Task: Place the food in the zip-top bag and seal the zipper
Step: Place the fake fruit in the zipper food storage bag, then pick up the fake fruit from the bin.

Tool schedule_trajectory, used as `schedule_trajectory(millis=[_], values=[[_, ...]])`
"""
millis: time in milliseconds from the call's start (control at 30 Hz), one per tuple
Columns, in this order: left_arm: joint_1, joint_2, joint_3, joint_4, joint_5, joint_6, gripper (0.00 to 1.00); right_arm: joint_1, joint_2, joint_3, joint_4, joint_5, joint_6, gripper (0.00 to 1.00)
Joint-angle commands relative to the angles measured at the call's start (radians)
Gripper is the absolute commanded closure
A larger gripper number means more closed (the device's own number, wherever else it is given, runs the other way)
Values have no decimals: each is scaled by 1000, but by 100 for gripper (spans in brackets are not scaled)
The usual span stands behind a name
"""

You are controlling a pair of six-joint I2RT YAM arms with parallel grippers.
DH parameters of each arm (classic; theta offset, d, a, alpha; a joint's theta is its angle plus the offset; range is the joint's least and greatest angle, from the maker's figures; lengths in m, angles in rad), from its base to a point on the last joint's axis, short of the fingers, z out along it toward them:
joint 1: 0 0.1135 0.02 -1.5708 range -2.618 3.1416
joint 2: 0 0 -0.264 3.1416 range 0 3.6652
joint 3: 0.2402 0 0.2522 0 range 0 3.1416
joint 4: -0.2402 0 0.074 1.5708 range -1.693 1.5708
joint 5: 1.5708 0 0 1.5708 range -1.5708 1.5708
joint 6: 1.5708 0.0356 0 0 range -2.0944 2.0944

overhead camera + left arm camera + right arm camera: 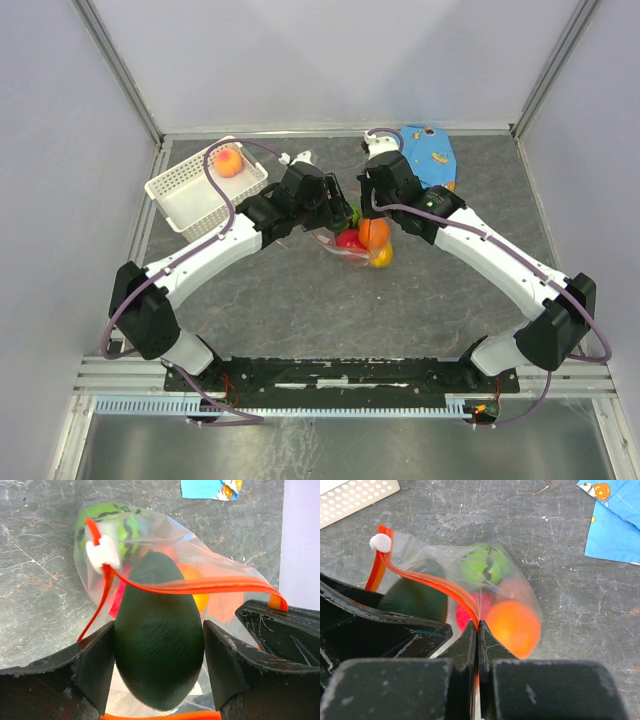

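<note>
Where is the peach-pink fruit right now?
Top view, far left: the peach-pink fruit lies in the white basket, apart from the bag at centre.

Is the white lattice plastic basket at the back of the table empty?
No, a peach-pink round toy fruit sits inside the white lattice plastic basket, near its far corner.
</note>
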Motion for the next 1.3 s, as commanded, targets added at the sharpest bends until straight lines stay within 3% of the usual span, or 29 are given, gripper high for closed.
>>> schedule_trajectory(millis=[0, 200, 667, 1033, 1267], values=[[0, -11, 51, -2, -82, -16, 24, -4, -38, 2, 46, -2, 24, 98], [-1, -35, 54, -4, -45, -11, 16, -3, -31, 1, 53, 0, 35, 98], [60, -212, 57, -101, -31, 80, 9, -3, -25, -3, 54, 26, 25, 98], [369, -272, -10, -166, 70, 193, 5, -3, -20, -3, 50, 24, 18, 98], [550, -165, -21, -127, 85, 267, 1, -3, -9, 4, 43, 24, 0, 98]])
